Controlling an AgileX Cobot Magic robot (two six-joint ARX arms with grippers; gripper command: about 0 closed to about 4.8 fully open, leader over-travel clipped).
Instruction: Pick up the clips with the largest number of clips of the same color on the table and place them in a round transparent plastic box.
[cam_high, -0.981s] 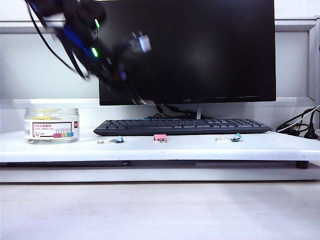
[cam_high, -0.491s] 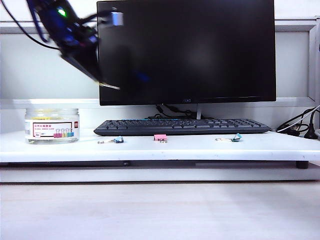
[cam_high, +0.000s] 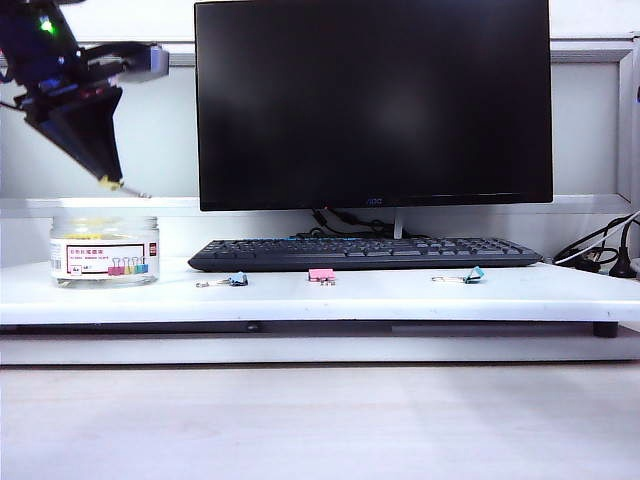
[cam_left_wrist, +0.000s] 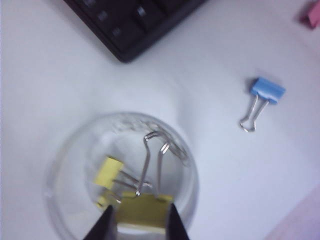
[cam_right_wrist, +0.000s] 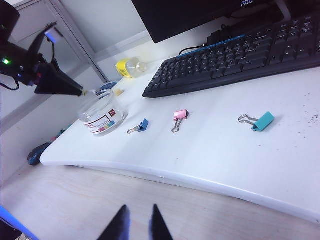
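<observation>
My left gripper (cam_left_wrist: 140, 217) is shut on a pale-yellow clip (cam_left_wrist: 144, 207), its wire handles pointing away from the jaws. It hangs right above the open round transparent plastic box (cam_left_wrist: 55, 172), where another yellow clip (cam_left_wrist: 109, 172) lies inside. In the exterior view the left gripper (cam_high: 112, 183) hovers just over the box (cam_high: 104, 250) at the table's left. My right gripper (cam_right_wrist: 136, 222) is nearly shut and holds nothing, low in front of the table's front edge.
A blue clip (cam_high: 235, 280), a pink clip (cam_high: 321, 274) and a teal clip (cam_high: 468, 276) lie in a row in front of the black keyboard (cam_high: 365, 252). The monitor (cam_high: 372, 100) stands behind. Cables (cam_high: 600, 255) sit at the far right.
The left arm has swung from in front of the monitor's left side over to the left, ending above the box with the yellow clip still gripped. The right arm kept still.
</observation>
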